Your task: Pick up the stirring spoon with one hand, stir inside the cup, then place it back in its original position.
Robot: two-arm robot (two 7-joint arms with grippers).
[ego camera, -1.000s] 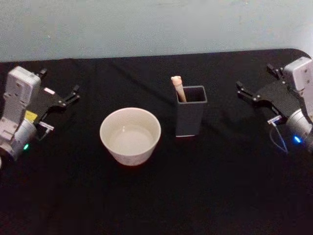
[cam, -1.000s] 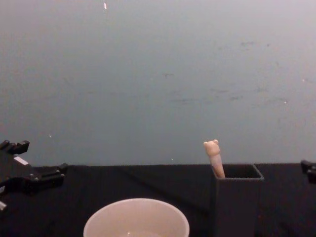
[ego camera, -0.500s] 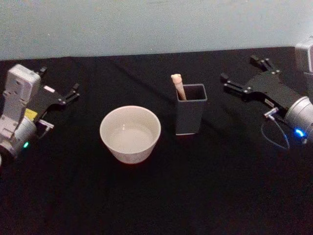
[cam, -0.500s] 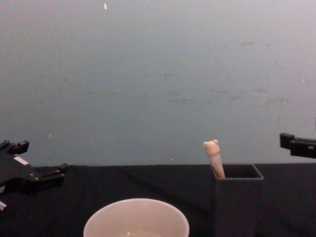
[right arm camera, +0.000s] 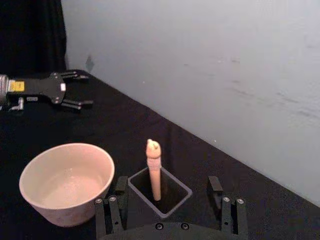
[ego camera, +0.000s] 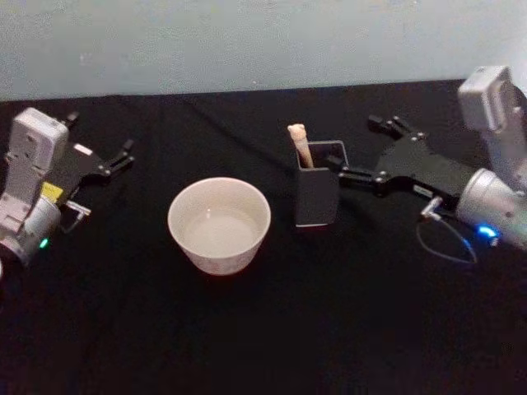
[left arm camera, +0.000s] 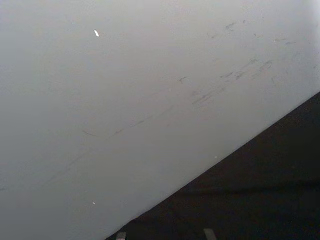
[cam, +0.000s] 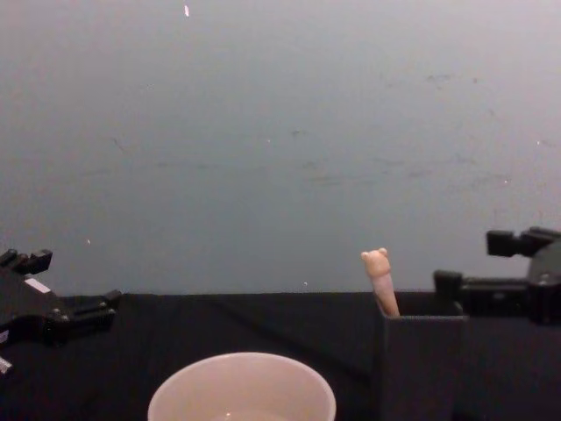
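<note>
Black cloth covers the table (ego camera: 247, 337) beneath a pale wall (ego camera: 247, 41). At far left the left gripper (ego camera: 100, 140) sits parked near the table's edge, fingers spread and holding nothing. Next comes the cup (ego camera: 219, 224), upright and well apart from both grippers. Just to its right stands the holder (ego camera: 319, 197). The spoon (ego camera: 299, 145) leans in the holder's far left corner, its bear head above the rim. The right gripper (ego camera: 356, 148) hovers at the holder's right side, jaws wide apart and empty, one finger close to the rim. Seen from its wrist, the fingers frame the holder, with the spoon ahead between them.

I judge the step in hand to be the reach for the spoon, which is not yet gripped. The next move calls for advancing to the handle above the rim and centring it between the fingers. The fingers then need to close without nudging the holder, and the spoon should lift straight up.
</note>
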